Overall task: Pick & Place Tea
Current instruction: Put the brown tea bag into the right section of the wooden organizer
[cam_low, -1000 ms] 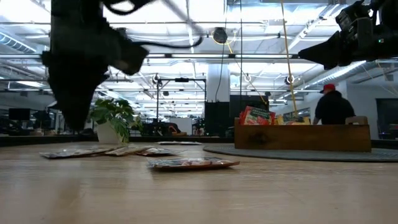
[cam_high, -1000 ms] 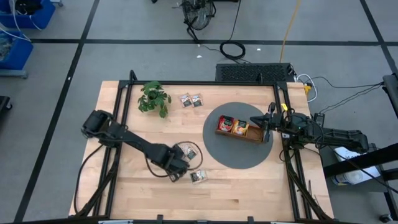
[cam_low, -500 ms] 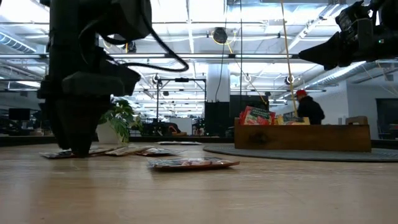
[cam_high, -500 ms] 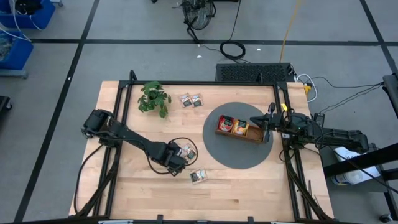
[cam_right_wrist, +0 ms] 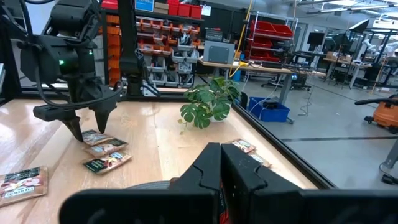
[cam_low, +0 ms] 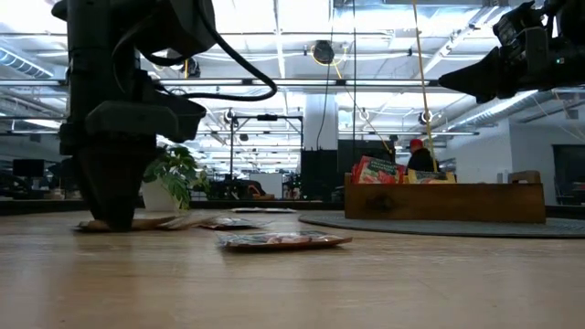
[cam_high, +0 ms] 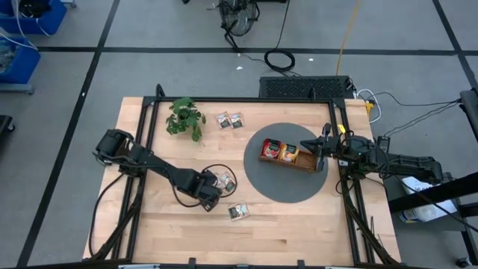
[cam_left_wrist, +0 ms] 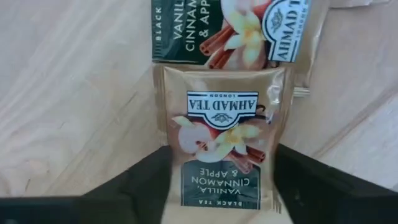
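Working from the left of the table, we have our left gripper (cam_high: 211,193) down at the wooden table (cam_high: 149,224), its two fingers (cam_left_wrist: 134,186) spread and straddling a tea sachet (cam_left_wrist: 221,146) that lies flat between them; nothing is pinched yet. In the left wrist view the sachet lies straight ahead of the jaws, its printed long axis running along our line of reach, the brand crest at the far end and the flavour text at the near end. A second sachet (cam_left_wrist: 239,28) overlaps its far edge.

Seen from above, this little cluster (cam_high: 221,181) sits at about one o'clock from the gripper, touching it. Another sachet (cam_high: 239,212) lies alone at about four o'clock, a pair (cam_high: 230,119) rests near the plant (cam_high: 184,118) at twelve.

Further right, the wooden tray (cam_high: 287,157) on the grey mat (cam_high: 284,190) lies at about two o'clock from our left gripper, well apart, with sachets already standing in it. Our right gripper (cam_high: 321,152) waits closed at the tray's right end. We judge the left arm by far the nearer to the loose tea.
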Tool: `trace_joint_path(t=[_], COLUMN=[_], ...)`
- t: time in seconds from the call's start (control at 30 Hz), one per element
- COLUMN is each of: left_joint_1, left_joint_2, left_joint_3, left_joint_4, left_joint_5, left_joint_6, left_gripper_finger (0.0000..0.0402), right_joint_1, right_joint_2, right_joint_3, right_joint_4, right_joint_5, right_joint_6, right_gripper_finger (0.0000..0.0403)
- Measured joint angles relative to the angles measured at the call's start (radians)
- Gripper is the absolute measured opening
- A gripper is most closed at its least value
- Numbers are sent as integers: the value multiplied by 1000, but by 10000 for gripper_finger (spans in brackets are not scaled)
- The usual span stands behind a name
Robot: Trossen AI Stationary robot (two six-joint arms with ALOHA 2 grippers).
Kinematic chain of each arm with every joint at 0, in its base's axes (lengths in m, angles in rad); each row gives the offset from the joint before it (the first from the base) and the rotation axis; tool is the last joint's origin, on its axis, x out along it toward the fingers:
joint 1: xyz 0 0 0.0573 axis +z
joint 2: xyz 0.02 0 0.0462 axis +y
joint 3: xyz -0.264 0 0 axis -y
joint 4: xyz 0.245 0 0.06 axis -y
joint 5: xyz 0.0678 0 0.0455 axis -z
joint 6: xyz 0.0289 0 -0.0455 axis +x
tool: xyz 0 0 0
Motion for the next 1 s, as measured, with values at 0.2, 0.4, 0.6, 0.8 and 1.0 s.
trace_joint_path(t=[0.2, 0.4, 0.6, 0.8, 1.0], left_joint_1=[1, -3, -29, -71, -75], left_joint_2=[2, -4, -13, -20, -22], left_joint_3=[5, 5, 102, 243, 312], left_joint_4=[-27, -41, -199, -270, -272], left_joint_5=[39, 50, -18, -267, -555], left_joint_6=[0, 119, 258, 658, 1102], left_gripper_finger=[156, 31, 8, 6, 10], right_joint_1=[0, 0, 0, 0, 0], right_joint_2=[0, 0, 0, 2, 66], right_joint_3=[0, 0, 0, -70, -147], right_joint_4=[0, 0, 0, 152, 448], right_joint_5=[0, 0, 0, -2, -53], right_joint_6=[0, 0, 4, 49, 124], right_gripper_finger=[0, 0, 0, 0, 0])
